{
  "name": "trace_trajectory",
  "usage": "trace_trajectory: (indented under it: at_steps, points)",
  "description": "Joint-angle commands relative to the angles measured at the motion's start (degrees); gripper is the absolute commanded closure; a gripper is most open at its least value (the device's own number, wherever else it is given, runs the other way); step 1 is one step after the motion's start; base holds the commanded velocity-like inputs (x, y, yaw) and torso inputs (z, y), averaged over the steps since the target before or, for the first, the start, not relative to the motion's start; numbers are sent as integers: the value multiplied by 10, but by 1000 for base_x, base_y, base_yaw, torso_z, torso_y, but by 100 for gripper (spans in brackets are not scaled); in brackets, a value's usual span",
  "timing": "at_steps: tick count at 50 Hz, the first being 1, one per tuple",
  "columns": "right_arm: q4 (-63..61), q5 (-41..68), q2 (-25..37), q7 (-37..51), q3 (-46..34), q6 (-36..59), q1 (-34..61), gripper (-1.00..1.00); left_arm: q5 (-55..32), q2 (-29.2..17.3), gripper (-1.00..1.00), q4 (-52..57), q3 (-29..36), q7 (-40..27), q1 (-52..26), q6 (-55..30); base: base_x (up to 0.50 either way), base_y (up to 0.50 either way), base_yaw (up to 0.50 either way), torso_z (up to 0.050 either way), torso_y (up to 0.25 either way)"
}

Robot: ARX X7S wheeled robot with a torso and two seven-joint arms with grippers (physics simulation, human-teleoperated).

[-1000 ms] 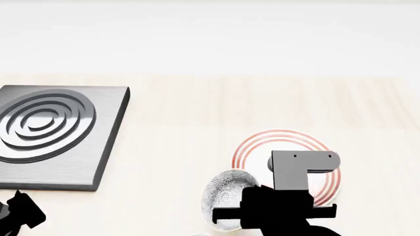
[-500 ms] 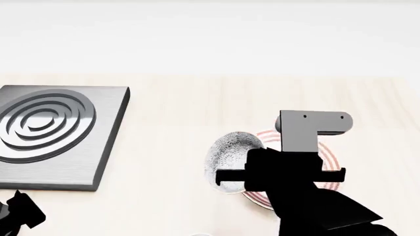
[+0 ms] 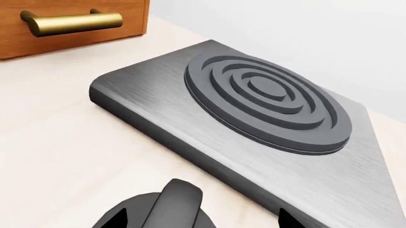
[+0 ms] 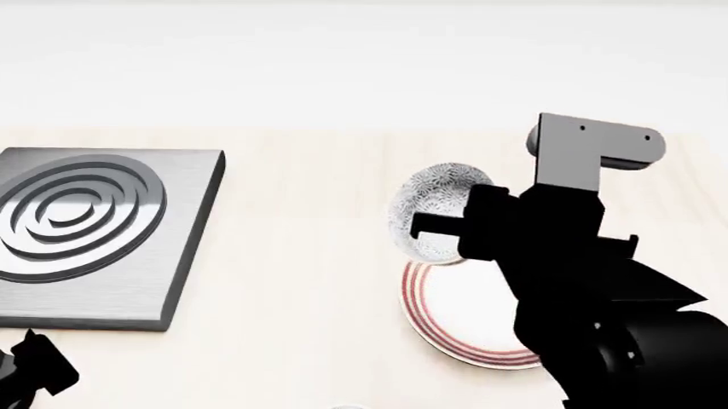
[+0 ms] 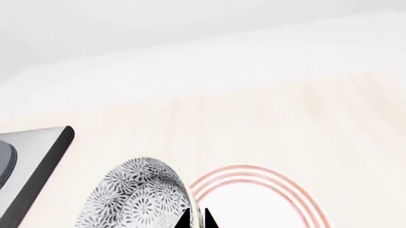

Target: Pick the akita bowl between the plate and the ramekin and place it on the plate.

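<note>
The akita bowl (image 4: 436, 204) is speckled grey and white and hangs tipped on its side above the far left edge of the plate (image 4: 455, 319), a white plate with red rings. My right gripper (image 4: 446, 228) is shut on the bowl's rim. In the right wrist view the two black fingertips (image 5: 189, 220) pinch the rim of the bowl (image 5: 130, 202), with the plate (image 5: 260, 199) beside and below it. My left gripper (image 4: 34, 368) rests low at the near left, open and empty (image 3: 203, 223). The ramekin's rim just shows at the near edge of the head view.
A brushed-metal block with a ringed burner (image 4: 91, 226) lies at the left, close to the left gripper (image 3: 266, 97). A wooden drawer with a brass handle (image 3: 70, 21) stands beyond it. A pale wall runs along the counter's far edge.
The right gripper has risen and moved away from me with the bowl, from beside the plate's near left edge to above its far left edge. The left arm has not moved.
</note>
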Motion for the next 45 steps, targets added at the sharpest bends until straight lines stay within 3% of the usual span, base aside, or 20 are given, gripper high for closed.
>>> trace_trajectory:
  at_steps: [1,30,45]
  points:
    - [78,-6,-3,-11,18,-27,42,100,0,-1,-100,-2,2,0,-1,2,0,0,0,0,0]
    - [405,-45,-24,-55,51,-204,131,100,-4,-2,-100,-5,5,-2,-3,4,0,0,0,0,0]
    - [634,-75,-44,-92,52,-331,206,100,-5,-3,-100,-4,7,-3,-1,5,0,0,0,0,1]
